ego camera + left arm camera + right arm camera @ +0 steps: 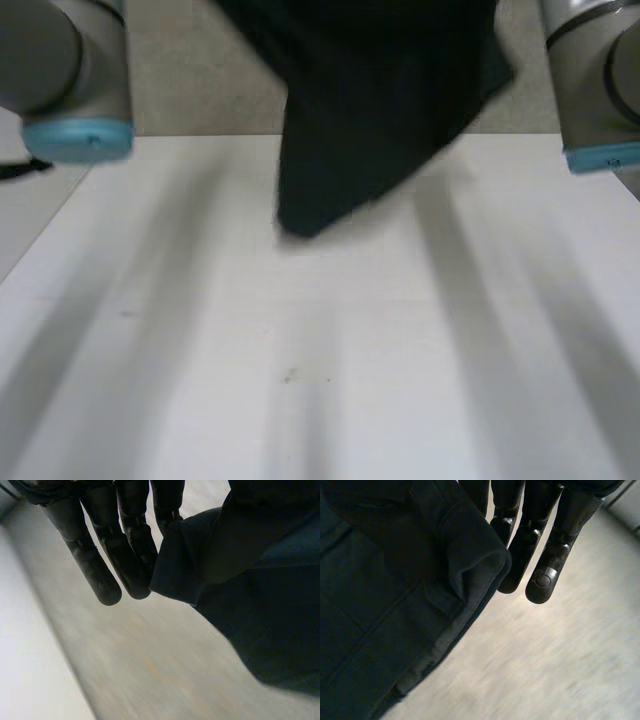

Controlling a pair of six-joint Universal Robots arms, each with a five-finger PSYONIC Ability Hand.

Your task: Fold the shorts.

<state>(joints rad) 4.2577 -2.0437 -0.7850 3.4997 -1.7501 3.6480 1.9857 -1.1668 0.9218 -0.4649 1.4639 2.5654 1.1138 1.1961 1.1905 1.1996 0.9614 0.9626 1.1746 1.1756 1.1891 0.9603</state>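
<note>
the dark shorts hang in the air over the far edge of the white table. the left hand pinches one upper corner of the shorts and the right hand the other, fingers nearly straight.

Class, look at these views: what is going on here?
The robot's two arms hold a pair of dark fabric shorts up above the white table. The left hand and right hand each seem to pinch an edge of the cloth, which hangs bunched between them, its lowest part near the table's far side. No fold is laid yet.
</note>
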